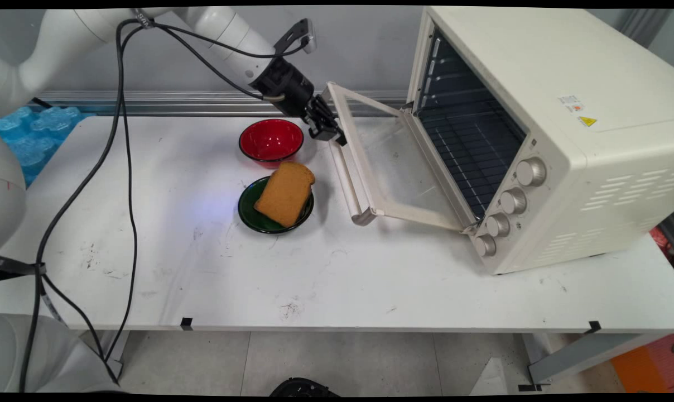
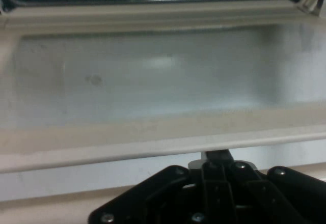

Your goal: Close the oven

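**Jaws at the far end of the open oven door's handle**

White table (image 1: 337, 279) edge runs closest to the main camera, scuffed, with two small black tape marks along its front lip. Farther in sits a dark green bowl (image 1: 250, 215) carrying a slice of brown bread (image 1: 284, 194) that leans across its rim. Just behind it stands a red bowl (image 1: 270, 140), holding nothing visible.

Jaws (image 1: 328, 129): black, pointed down and toward the toaster oven (image 1: 566, 139), sitting at the far end of the door's handle bar (image 1: 345, 178). Whether they are closed on the bar or merely touching it, cannot tell; the fingertips merge with the bar in the main view and are hidden below the frame in the hand view.

Relative to the jaws:
- red bowl just beside them, on the side away from the oven
- green bowl and bread near, toward the table's front
- glass door (image 1: 395, 162) directly beyond them, swung down to about level, its cream frame hinged at the oven's lower front
- dark cavity with wire rack past the door
- four knobs (image 1: 513, 200) in a column on the oven's front panel, well apart from the jaws

Hand view: door glass (image 2: 153, 76) fills the frame, cream handle bar across the bottom just above the black linkage (image 2: 219, 188).

Black cables (image 1: 126, 167) hang from the arm to the table's left side.
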Action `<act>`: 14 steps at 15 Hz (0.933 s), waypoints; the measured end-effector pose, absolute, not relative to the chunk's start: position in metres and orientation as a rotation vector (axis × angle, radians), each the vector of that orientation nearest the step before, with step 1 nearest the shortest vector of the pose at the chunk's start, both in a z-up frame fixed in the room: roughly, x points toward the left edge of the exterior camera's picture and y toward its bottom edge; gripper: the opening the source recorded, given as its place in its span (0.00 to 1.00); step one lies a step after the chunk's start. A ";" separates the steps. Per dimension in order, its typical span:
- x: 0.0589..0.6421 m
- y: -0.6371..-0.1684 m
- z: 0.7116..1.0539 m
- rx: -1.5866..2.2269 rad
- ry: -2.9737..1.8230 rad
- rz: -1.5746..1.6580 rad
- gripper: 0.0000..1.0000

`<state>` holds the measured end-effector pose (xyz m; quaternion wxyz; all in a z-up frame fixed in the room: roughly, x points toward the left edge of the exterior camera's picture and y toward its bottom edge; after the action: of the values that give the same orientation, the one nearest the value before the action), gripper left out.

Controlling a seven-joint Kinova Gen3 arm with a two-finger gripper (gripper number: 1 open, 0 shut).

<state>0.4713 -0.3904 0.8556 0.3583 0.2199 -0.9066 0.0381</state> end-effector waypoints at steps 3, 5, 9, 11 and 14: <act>0.468 -0.391 0.864 0.562 -2.319 0.120 0.00; 0.464 -0.392 0.870 0.561 -2.307 0.133 0.00; 0.453 -0.396 0.890 0.563 -2.279 0.162 0.00; 0.445 -0.399 0.903 0.564 -2.261 0.177 0.00; 0.434 -0.403 0.924 0.564 -2.236 0.196 0.00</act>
<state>0.4336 -0.4029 0.9239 0.4021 0.2231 -0.8846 0.0775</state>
